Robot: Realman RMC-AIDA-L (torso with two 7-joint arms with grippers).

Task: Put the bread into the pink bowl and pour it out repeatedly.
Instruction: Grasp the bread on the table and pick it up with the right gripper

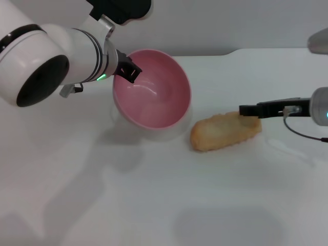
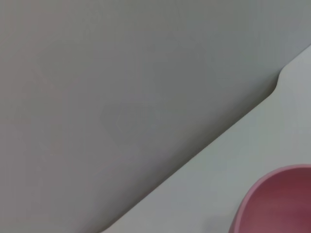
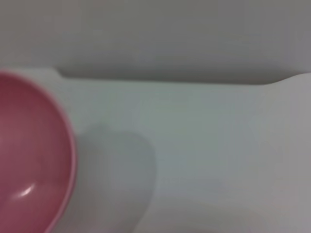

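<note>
The pink bowl is empty and tipped, its opening facing forward and to the right, at the back left of the table. My left gripper is shut on its far-left rim and holds it tilted. The bowl's rim also shows in the left wrist view, and its inside in the right wrist view. The bread, a pale golden-tan loaf, lies flat on the table just right of the bowl. My right gripper reaches in from the right and sits at the loaf's far right end, right at its top edge.
The white table spreads out in front of the bowl and the loaf. Its back edge meets a grey wall. A thin black cable loops below the right wrist.
</note>
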